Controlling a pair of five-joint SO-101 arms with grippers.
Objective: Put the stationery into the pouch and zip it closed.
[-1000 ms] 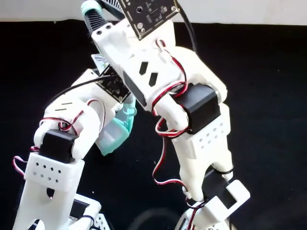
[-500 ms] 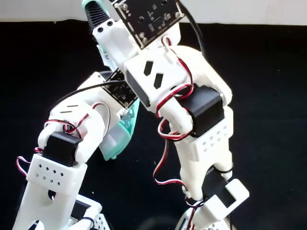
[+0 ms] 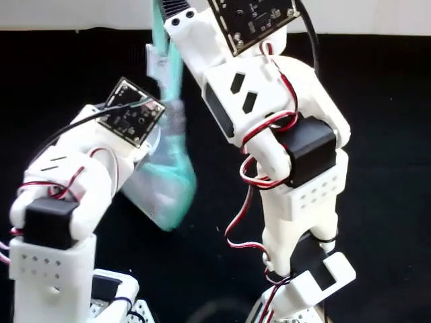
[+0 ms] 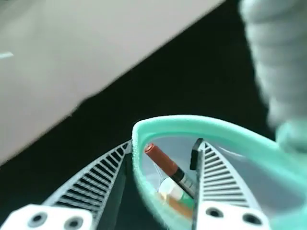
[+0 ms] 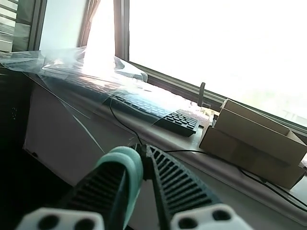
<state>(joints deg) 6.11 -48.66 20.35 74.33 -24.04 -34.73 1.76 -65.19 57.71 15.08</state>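
Note:
A translucent teal pouch [image 3: 165,185] hangs off the black table between the two arms. My right gripper [image 3: 167,15] is at the top of the high view, shut on the pouch's teal edge [image 5: 122,165], which is pulled up taut. In the left wrist view my left gripper [image 4: 163,143] is open around the pouch's rim, one finger [image 4: 103,175] outside the teal rim [image 4: 201,124] and the other finger [image 4: 208,167] against the clear wall. Inside lie a red-brown pen [image 4: 165,163] and a white item [image 4: 170,189].
The black table [image 3: 377,101] spreads around both arm bases. A pale wall runs along its far edge. Far off in the right wrist view, a keyboard [image 5: 158,112] and a cardboard box [image 5: 254,141] sit on a window ledge.
The right gripper has risen and shifted right, stretching the pouch's teal edge upward. The left wrist has swung left, and more of the pouch now hangs in view.

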